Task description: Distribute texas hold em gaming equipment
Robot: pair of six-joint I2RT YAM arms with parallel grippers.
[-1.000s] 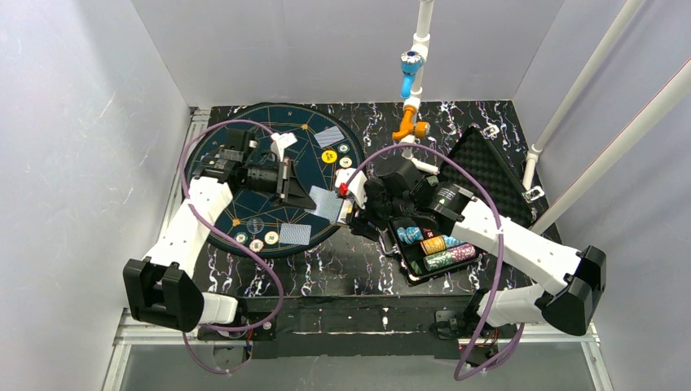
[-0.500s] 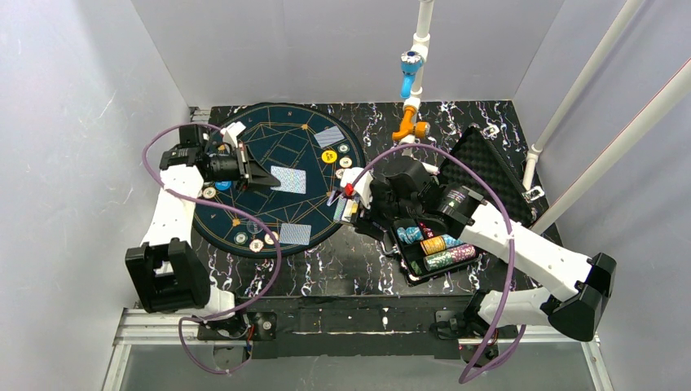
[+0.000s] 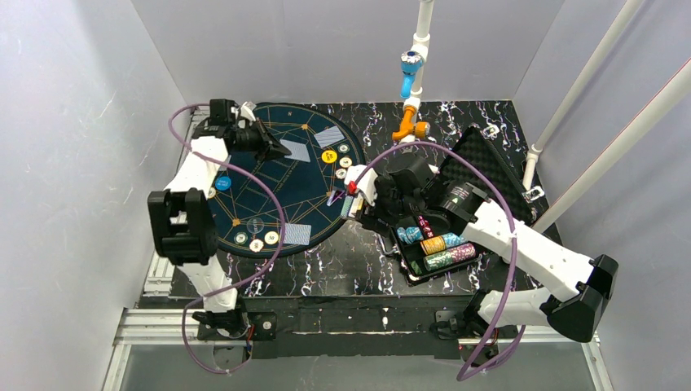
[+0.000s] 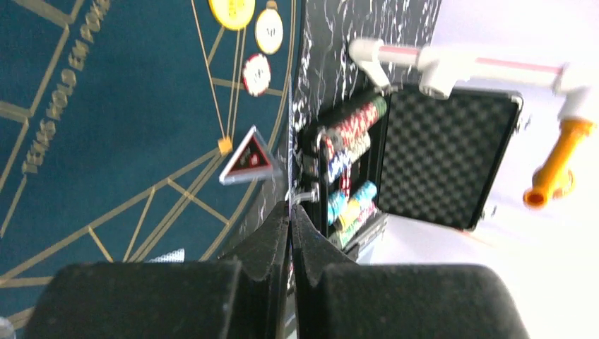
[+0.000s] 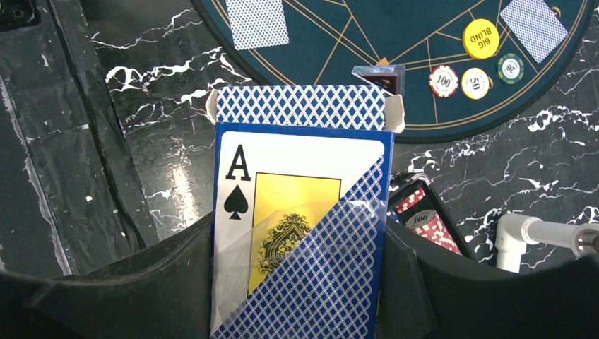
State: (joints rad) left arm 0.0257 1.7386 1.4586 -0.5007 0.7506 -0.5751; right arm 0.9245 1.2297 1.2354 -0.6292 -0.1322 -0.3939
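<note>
1. The black, white-veined table (image 3: 342, 273) fills the middle of the top view.
2. A round dark-blue mat (image 3: 269, 199) with gold lines lies on the table, left of centre.
3. The black case (image 3: 489, 175) stands open right of centre, its foam-lined lid tipped back toward the upper right. Its tray holds stacked chips (image 3: 440, 248) lying on their sides in rows (blue, yellow and green-edged among them).
4. The left gripper (image 3: 281, 151) is over the upper part of the mat, in the upper left of the top view. In the left wrist view its fingers (image 4: 272, 240) pinch a thin card, seen edge-on.
5. The right gripper (image 5: 300, 282) is clamped on the sides of a card box (image 5: 300, 205), which bears a printed ace of spades. In the top view the box is at the centre of the frame, just off the mat's right rim, between mat and case. Its top flap is open, showing the blue-patterned deck (image 5: 300, 106) inside.
6. Two loose cards lie face down on the mat: the first card (image 3: 298, 151) near the upper right rim, and the second card (image 3: 297, 234) near the lower rim.
7. A yellow disc (image 3: 328, 157) marked "BIG BLIND" lies near the mat's right rim, with a white chip (image 3: 345, 162) just beside it. A blue disc (image 3: 222, 182) is on the mat's left side. A short row of chips (image 3: 257, 243) lies at the lower left rim.
</note>
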